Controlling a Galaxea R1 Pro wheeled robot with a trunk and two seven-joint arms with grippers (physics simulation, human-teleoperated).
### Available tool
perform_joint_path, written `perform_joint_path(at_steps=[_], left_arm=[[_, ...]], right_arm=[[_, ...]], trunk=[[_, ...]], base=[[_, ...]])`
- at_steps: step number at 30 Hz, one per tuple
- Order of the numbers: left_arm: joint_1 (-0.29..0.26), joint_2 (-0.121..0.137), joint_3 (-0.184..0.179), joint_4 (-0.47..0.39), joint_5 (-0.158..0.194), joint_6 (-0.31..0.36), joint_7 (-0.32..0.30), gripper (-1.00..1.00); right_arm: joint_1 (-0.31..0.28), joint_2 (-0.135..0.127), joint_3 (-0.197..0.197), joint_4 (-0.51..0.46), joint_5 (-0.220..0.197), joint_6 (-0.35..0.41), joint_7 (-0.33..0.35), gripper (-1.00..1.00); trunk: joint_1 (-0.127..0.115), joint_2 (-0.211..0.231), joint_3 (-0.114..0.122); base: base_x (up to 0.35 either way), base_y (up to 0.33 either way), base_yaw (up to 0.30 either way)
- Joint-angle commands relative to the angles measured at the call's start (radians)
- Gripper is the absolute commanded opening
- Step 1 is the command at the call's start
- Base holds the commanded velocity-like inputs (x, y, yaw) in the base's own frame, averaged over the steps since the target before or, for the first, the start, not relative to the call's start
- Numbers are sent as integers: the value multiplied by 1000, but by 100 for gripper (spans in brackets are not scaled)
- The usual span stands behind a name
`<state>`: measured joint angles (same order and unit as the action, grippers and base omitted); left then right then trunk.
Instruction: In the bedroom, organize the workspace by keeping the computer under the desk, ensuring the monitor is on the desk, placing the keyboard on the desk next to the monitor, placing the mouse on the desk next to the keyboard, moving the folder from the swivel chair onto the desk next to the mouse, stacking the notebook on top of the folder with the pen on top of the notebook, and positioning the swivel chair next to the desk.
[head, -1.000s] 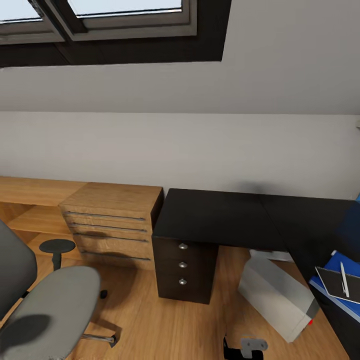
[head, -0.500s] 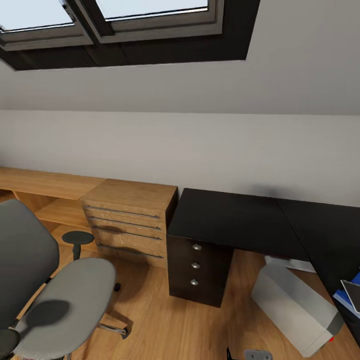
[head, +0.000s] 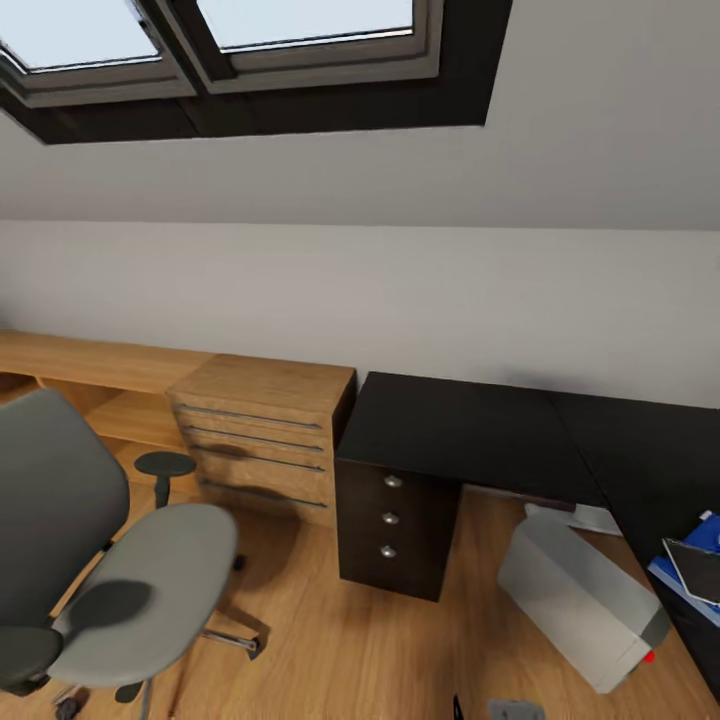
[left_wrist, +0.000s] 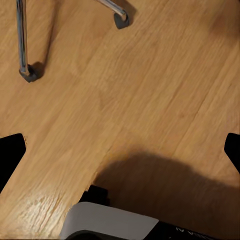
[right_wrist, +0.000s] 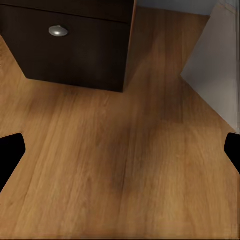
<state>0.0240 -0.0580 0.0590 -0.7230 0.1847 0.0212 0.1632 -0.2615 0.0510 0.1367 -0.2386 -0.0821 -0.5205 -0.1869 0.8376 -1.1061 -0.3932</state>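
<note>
Both jaws spread empty over the floor; I should roll squarely behind the swivel chair (head: 120, 570), pushing gently toward the table (head: 470, 430).

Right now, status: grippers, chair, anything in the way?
Left gripper and right gripper open, empty, over wood floor. Swivel chair ahead-left, seat bare, apart from desk. Computer tilted under desk, right of desk's drawers.
</note>
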Motion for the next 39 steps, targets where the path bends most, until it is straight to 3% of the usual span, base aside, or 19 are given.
perform_joint_path(at_steps=[1,9,19,26,29,33,37,39], left_arm=[[1,-1,1,-3,10,2,1,100],[1,1,1,-3,10,3,1,100],[1,4,6,0,11,5,4,100],[1,12,7,123,9,-22,5,100],[1,16,7,172,8,-76,4,100],[1,20,4,287,7,-250,1,100],[1,21,2,357,5,-395,0,100],[1,21,2,363,5,-407,0,100]], right_arm=[[-1,-1,8,2,-9,-8,-5,100],[-1,-2,10,70,-8,-59,-5,100],[-1,-5,9,110,-8,-70,-5,100],[-1,-4,9,172,-7,-114,-5,100],[-1,-4,9,201,-7,-158,-4,100],[-1,-4,10,234,-7,-247,-2,100],[-1,-3,10,244,-7,-282,0,100],[-1,-3,10,245,-7,-286,0,100]], trunk=[[-1,-1,0],[-1,-1,9],[-1,-1,23],[-1,-1,32],[-1,-1,36],[-1,-1,42],[-1,-1,47],[-1,-1,50]], base=[[-320,0,29],[-285,0,98],[-49,0,156],[-2,0,178],[-1,0,179],[0,0,180],[0,0,185],[0,0,189]])
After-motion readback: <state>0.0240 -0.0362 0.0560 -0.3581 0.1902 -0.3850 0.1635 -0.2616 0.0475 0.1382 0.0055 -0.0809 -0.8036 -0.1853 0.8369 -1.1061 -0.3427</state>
